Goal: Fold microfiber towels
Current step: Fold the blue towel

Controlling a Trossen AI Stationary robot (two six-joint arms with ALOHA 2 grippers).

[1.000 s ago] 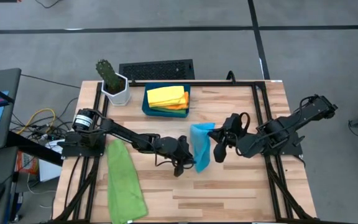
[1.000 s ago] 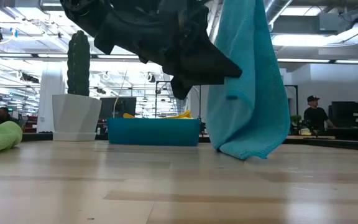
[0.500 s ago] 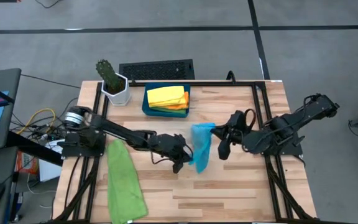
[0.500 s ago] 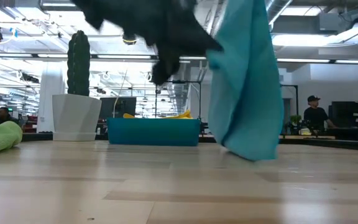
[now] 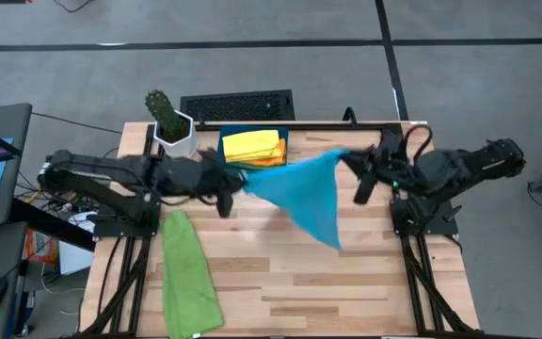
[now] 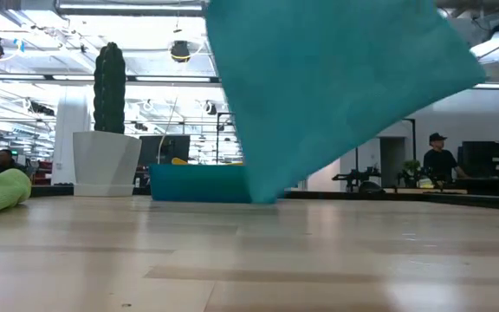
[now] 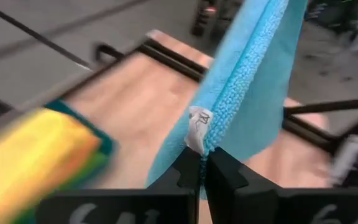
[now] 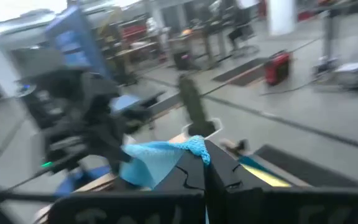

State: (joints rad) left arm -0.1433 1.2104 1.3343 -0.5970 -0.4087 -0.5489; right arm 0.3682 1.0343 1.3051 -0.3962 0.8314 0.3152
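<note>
The sky-blue towel (image 5: 299, 193) is up in the air, stretched between both arms just in front of the teal tray (image 5: 224, 162), which is the marker for everything here. The left gripper (image 5: 230, 185) sits right at the tray's front edge, fingers (image 7: 188, 174) pinched together on one corner of the blue cloth, with the small white label (image 7: 197, 127) poking up just above them in the left wrist view. The right gripper (image 5: 354, 162) hangs off to the tray's right side, well clear of it, and its fingers (image 8: 219, 168) are clamped on the opposite corner of the same towel. Between the two grips the top edge runs taut, while the free part sags in a point down toward the table (image 5: 365, 282), away from the tray. From table height the blue sheet (image 6: 336, 87) fills the upper frame, its lowest tip hanging in front of the tray (image 6: 197, 183) and just above the wood. Inside the tray lie a yellow towel (image 5: 250, 144) on top and an orange towel (image 5: 273, 158) peeking out beneath it. A green towel (image 5: 188, 273) lies in a long strip on the table, forward and left of the tray. A potted cactus (image 5: 169, 122) stands just left of the tray.
</note>
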